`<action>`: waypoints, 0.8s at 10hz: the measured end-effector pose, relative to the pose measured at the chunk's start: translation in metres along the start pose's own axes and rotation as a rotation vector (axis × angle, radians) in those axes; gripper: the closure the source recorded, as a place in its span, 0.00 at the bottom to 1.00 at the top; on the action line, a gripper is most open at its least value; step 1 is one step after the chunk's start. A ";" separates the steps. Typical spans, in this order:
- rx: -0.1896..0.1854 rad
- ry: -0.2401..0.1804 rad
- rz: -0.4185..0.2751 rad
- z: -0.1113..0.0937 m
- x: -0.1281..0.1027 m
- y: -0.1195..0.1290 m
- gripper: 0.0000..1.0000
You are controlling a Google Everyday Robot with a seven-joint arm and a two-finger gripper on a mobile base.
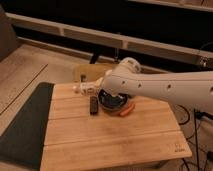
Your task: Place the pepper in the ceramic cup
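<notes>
The pepper, small and orange-red, lies on the wooden table just right of a dark bowl. My white arm reaches in from the right and ends over the bowl. The gripper hangs at that end above the bowl, largely hidden by the arm, and it stands open with nothing seen in it. It is a short way left of the pepper and apart from it. The ceramic cup is hidden from view; the arm covers the table's far middle.
A black bar lies left of the bowl. A whitish elongated object sits at the table's far left. A dark mat covers the left side. A tan object stands behind the table. Cables hang at the right.
</notes>
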 end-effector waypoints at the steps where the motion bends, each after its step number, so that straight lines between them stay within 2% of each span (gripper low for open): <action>1: 0.000 0.000 0.000 0.000 0.000 0.000 0.35; 3: -0.001 0.002 0.006 0.001 -0.001 0.000 0.35; 6: 0.010 0.000 0.049 0.009 -0.013 -0.014 0.35; 8: 0.041 -0.029 0.136 0.015 -0.044 -0.056 0.35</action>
